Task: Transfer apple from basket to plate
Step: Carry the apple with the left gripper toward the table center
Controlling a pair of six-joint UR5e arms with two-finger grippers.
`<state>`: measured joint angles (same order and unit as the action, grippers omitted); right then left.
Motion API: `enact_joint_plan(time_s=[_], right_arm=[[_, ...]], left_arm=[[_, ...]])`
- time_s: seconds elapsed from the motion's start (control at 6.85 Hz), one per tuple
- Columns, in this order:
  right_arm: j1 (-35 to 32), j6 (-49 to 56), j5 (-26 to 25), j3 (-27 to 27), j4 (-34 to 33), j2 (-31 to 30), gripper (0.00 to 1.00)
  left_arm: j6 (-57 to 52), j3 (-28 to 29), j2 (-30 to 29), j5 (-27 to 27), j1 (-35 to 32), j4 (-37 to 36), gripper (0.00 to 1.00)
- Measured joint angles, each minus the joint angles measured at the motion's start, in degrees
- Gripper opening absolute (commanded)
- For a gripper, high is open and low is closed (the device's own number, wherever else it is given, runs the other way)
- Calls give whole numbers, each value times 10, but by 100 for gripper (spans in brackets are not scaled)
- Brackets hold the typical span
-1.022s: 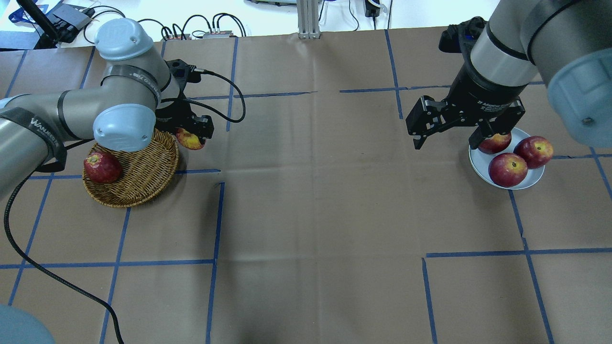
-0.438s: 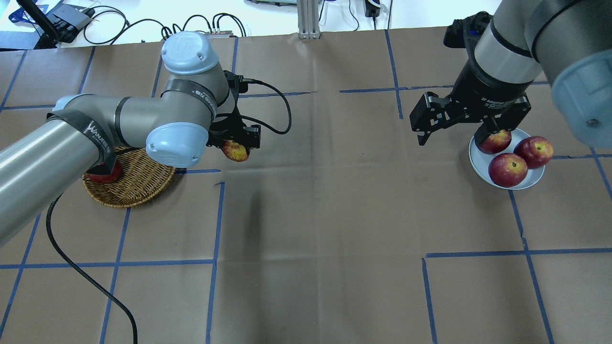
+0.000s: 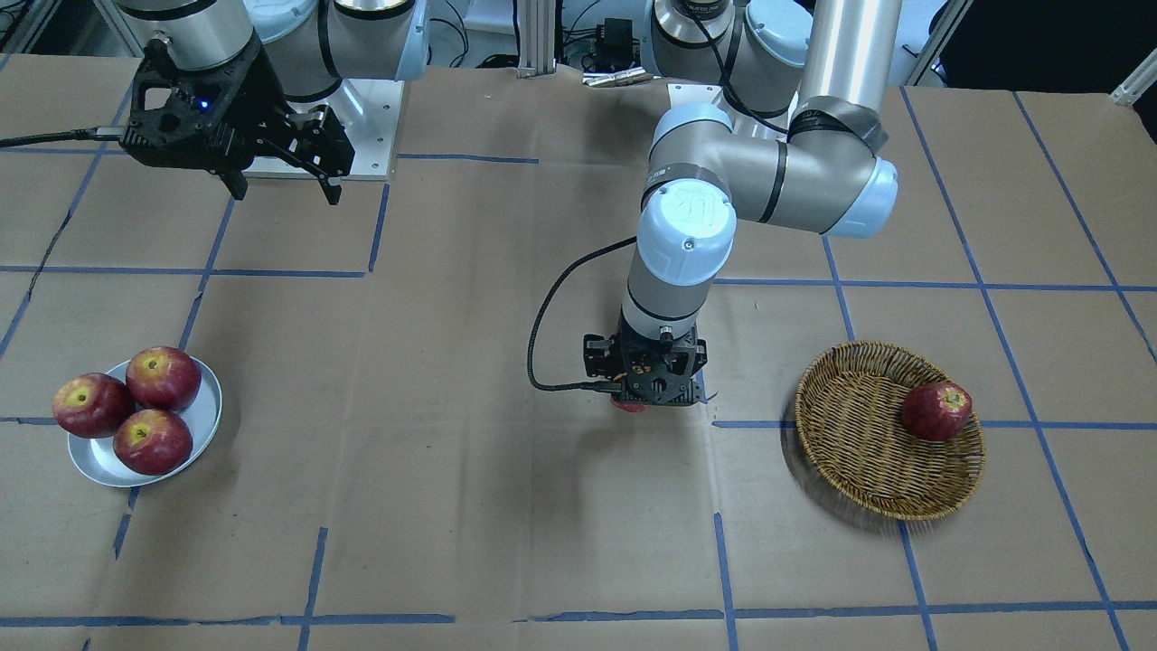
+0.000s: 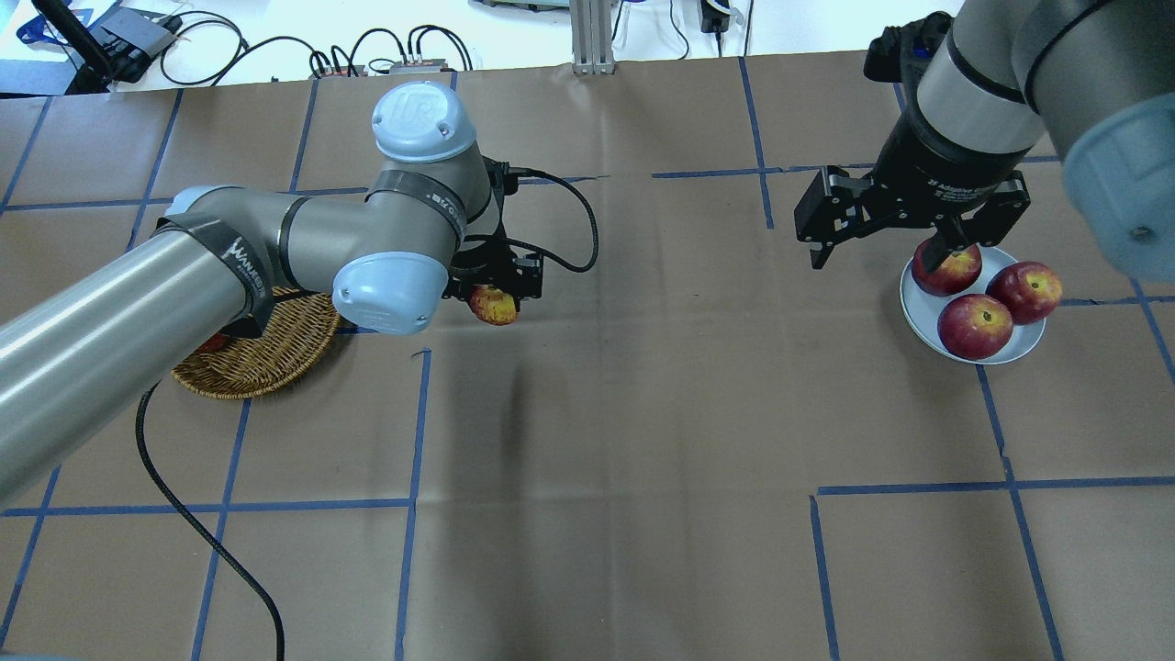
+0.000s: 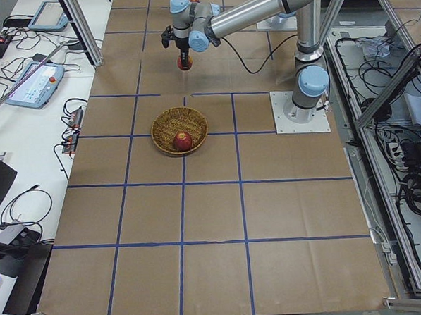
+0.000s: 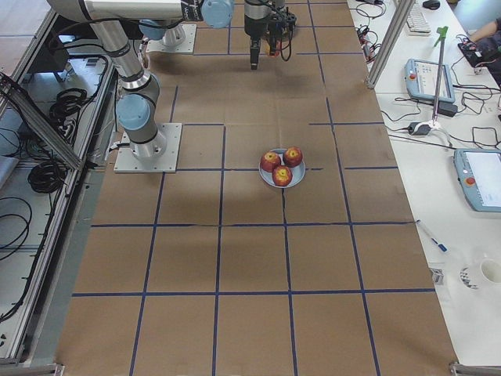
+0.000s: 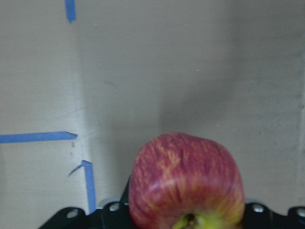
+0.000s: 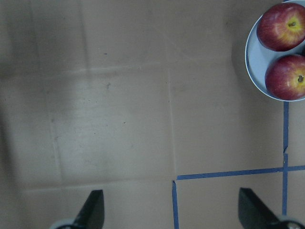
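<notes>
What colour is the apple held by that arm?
The apple is red streaked with yellow; left wrist view.

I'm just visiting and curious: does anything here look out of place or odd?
Nothing is spilled or damaged. One oddity: the plate already carries three red apples and looks nearly full, so the streaked apple, held by the left gripper over the paper-covered table, may find little room there.

Silver-grey arms [image 4: 92,312], pale-blue joint caps [image 4: 422,110], black right hand [image 4: 872,262], black left-wrist cable [image 4: 596,240]
</notes>
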<state>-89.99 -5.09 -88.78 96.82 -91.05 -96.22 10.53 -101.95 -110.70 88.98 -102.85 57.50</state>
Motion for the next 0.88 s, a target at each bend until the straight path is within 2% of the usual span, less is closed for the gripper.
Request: enact_joint_plan(time_s=[0.29,0.88], right_arm=[[0,-9,-10,2,-9,1,100],[0,-7,-11,5,-8,0,100]], left_arm=[[38,7,-26,-6,-35,-30,57],[77,62,-95,8,-93,-37,58]])
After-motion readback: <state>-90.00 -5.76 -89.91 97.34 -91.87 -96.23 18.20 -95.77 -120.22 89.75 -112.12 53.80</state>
